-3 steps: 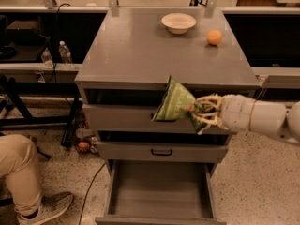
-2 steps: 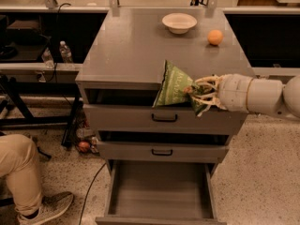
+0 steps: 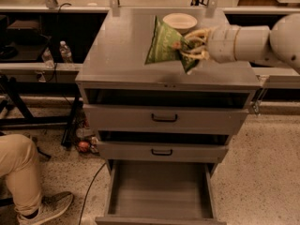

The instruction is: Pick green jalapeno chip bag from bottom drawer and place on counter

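The grey drawer cabinet fills the middle of the camera view, and its flat top, the counter, spreads wide toward the back wall. At the foot of the cabinet the bottom drawer stands pulled out, its plain grey floor bare. The two upper drawers are closed or nearly so, each with a black handle.

The robot arm reaches in from the right edge. It lies roughly level over the right side of the counter, a thick pale cylinder with the wrist pointing left. To the lower left a person's leg in tan trousers ends in a grey shoe on the speckled floor.

The green jalapeno chip bag hangs over the counter's middle, held sideways with its wide end fanning out to the left and its pinched end at the gripper. Whether its lower edge touches the surface cannot be told.

The gripper is at the arm's left tip, above the counter, its pale fingers clamped on the bag's right end.

Just behind the bag a white bowl sits on the counter near the back edge. Two water bottles stand on a low shelf left of the cabinet.
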`<state>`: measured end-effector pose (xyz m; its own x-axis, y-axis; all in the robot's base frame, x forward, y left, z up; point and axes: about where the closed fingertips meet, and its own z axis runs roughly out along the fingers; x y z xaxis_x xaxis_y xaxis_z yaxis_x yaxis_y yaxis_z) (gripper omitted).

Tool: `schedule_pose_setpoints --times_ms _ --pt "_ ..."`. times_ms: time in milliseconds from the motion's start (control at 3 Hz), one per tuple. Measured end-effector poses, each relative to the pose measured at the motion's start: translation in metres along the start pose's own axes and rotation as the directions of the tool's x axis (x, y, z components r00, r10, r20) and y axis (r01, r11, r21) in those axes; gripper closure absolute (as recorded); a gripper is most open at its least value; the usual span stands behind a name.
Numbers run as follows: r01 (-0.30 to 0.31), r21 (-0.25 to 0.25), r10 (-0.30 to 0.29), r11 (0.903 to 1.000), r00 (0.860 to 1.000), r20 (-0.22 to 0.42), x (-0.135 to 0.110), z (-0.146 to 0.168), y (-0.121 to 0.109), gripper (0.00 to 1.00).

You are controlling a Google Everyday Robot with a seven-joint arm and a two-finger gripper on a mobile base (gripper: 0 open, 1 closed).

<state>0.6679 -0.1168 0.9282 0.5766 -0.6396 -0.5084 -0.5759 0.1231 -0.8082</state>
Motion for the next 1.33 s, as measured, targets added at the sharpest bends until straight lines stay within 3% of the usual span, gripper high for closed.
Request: schedule_pose_setpoints --times_ms 333,1000,1333 --pt "0.029 -0.004 -0.029 0.9996 0.999 0.025 -0.011 0.026 -0.041 1.00" --pt "-0.043 -0.091 0.046 0.9949 0.998 0.030 0.014 0.079 -0.043 1.00" --pt "-0.083 -0.105 0.085 0.9910 0.996 0.016 0.030 0.094 -0.043 0.87"
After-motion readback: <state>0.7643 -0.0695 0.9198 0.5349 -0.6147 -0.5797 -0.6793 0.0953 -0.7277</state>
